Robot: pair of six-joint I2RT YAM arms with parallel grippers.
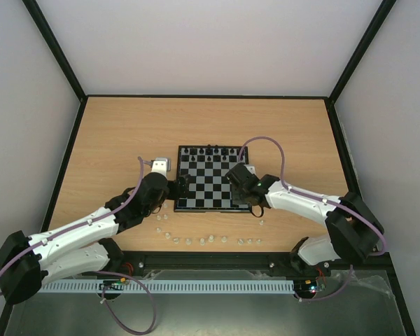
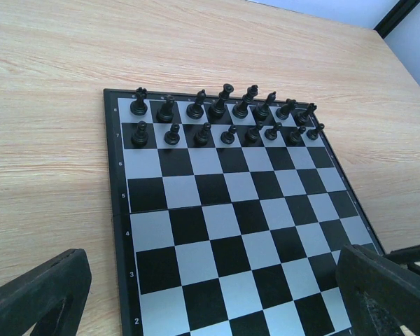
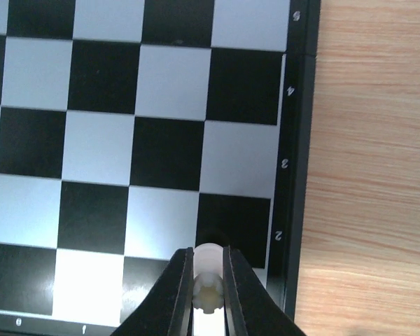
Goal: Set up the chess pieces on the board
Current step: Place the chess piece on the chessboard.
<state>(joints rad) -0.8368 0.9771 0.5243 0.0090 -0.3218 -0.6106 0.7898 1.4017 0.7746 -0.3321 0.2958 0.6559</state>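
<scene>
right gripper (image 3: 208, 255) pinching small whitish chess piece (image 3: 208, 285) | left gripper (image 2: 213, 297) spread | board (image 3: 301, 140) border numbered 2, 3, 4

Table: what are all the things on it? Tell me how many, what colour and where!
table: one, light brown wood, under everything
board: one, black-and-white squares, middle of the table
black pieces: sixteen, black, standing in the board's two far rows
loose white pieces: about fourteen, whitish, scattered on the table off the board's near edge
held white piece: one, whitish, over the board's near right corner
left arm: one, white and black, reaching to the board's left edge, jaws open and empty
right arm: one, white and black, over the board's right side, jaws shut on the held white piece
</scene>
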